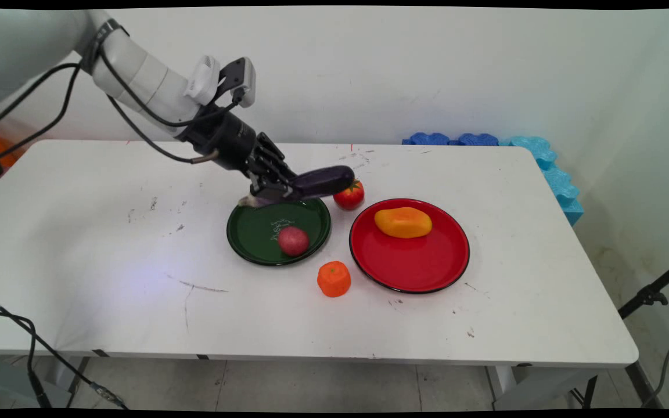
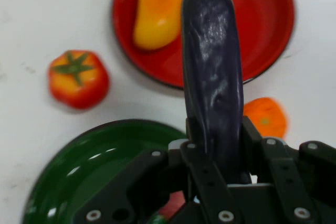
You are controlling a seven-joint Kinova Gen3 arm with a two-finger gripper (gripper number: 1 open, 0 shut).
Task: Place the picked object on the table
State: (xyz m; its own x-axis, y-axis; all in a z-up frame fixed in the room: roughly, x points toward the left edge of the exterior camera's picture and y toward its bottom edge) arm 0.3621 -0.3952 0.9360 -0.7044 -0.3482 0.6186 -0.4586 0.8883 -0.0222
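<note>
Fingers (image 2: pixel 195 145) clamp eggplant (image 1: pixel 320 180) above green plate (image 1: pixel 253 232)

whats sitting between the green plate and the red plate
Bare white table between the green plate and the red plate; the tomato and orange flank that gap, in the main view.

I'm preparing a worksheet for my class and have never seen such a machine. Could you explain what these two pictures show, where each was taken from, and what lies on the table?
A white robot arm ends in a black two-finger claw. One picture looks down across the white table; the other comes from a camera on the hand. The claw is shut on a dark purple toy eggplant, above a green plate holding a reddish round potato. A red plate holds a yellow-orange mango. A red tomato and an orange lie on the table.
</note>
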